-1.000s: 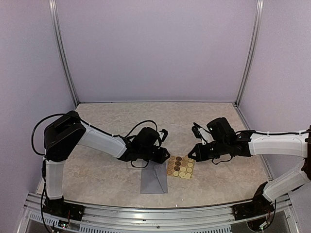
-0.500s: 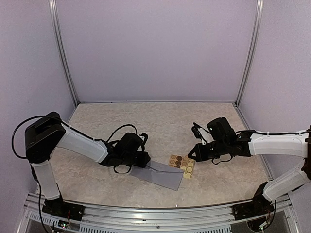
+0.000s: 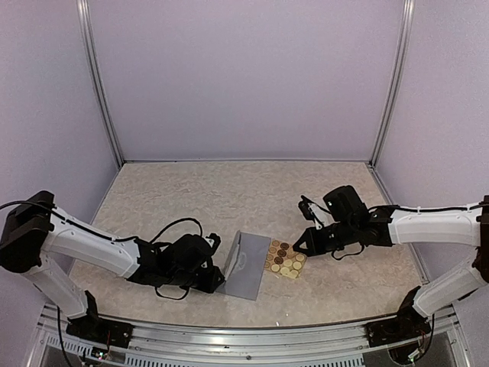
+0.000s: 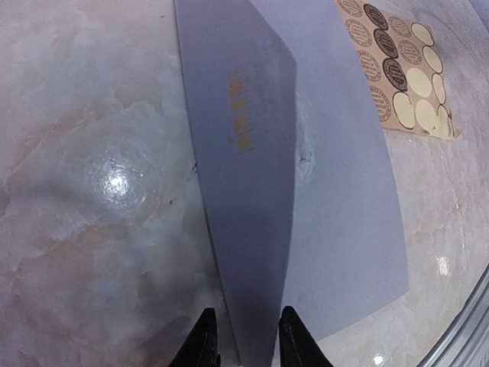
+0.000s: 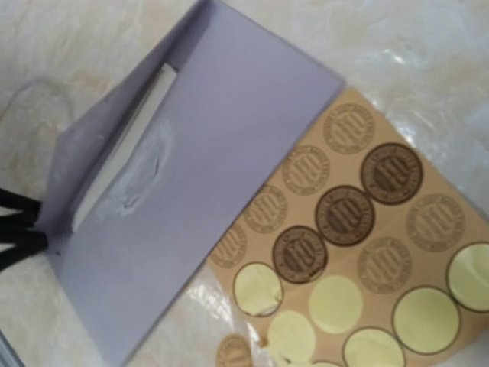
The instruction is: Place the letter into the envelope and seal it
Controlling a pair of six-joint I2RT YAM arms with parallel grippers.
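The grey-lavender envelope (image 3: 248, 277) lies near the front middle of the table. Its flap (image 4: 241, 115), with a gold printed ornament, stands raised along the left side. My left gripper (image 3: 219, 280) is part open at the near end of that flap, and its fingertips (image 4: 205, 342) straddle the flap in the left wrist view. In the right wrist view the envelope (image 5: 191, 222) gapes open and the white edge of the letter (image 5: 122, 170) shows inside the fold. My right gripper (image 3: 301, 246) hovers over the sticker sheet; its fingers are out of its own view.
A tan sheet of round stickers (image 3: 284, 260) lies against the envelope's right edge; it also shows in the right wrist view (image 5: 359, 229), with several spots peeled. One loose sticker (image 5: 233, 353) sits near the sheet. The table's front rail (image 3: 244, 336) is close in front of the envelope.
My left arm has pulled back toward the near left, turning the envelope and dragging it with it; the flap now stands raised. My right gripper has shifted slightly left.
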